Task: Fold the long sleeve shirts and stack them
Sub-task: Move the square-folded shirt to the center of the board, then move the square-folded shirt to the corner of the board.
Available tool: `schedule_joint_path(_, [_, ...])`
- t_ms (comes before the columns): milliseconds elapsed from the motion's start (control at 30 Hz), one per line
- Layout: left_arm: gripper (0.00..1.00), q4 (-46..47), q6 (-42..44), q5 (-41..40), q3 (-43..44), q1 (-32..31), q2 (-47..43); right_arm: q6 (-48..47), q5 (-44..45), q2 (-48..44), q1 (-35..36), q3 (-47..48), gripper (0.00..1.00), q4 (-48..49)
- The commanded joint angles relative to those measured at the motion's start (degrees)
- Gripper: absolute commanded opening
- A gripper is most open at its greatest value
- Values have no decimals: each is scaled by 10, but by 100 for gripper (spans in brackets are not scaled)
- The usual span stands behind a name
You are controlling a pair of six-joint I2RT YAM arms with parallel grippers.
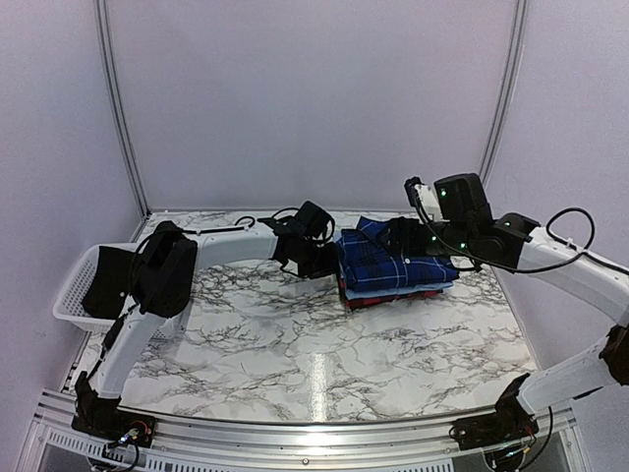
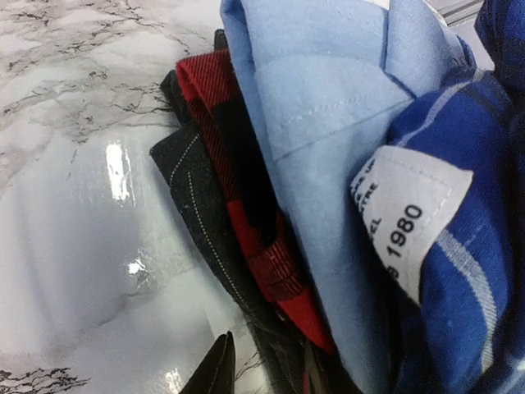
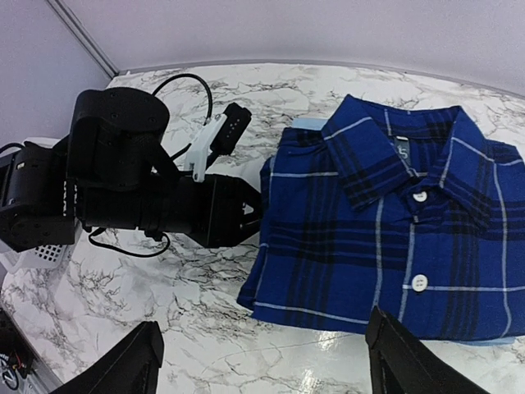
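Note:
Four folded long sleeve shirts lie stacked at the back of the table. The navy plaid shirt is on top, collar and white buttons up. Below it show the light blue shirt, the red-and-black plaid shirt and a dark one. My left gripper is pressed against the stack's left edge. Both black fingertips show, one on each side of a dark stitched hem. My right gripper hovers open above the table beside the navy shirt, holding nothing.
A white slotted basket with dark cloth in it stands at the table's left edge. The marble tabletop stretches in front of the stack. A white label hangs from the navy shirt's edge.

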Motion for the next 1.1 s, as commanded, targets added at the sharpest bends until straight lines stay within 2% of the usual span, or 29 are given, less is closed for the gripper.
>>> schedule_joint_path(0, [32, -20, 2, -5, -4, 22, -36, 11, -13, 24, 33, 10, 82, 24])
schedule_joint_path(300, [41, -20, 36, -88, -238, 78, -262, 33, -12, 141, 140, 54, 82, 59])
schedule_joint_path(467, [44, -16, 51, -125, -336, 95, -373, 38, -44, 238, 147, 83, 82, 101])
schedule_joint_path(767, [44, -11, 62, -119, -405, 98, -474, 12, 9, 415, 125, 188, 82, 99])
schedule_joint_path(1067, [44, -8, 63, -107, -428, 98, -501, 8, 22, 479, 66, 210, 82, 92])
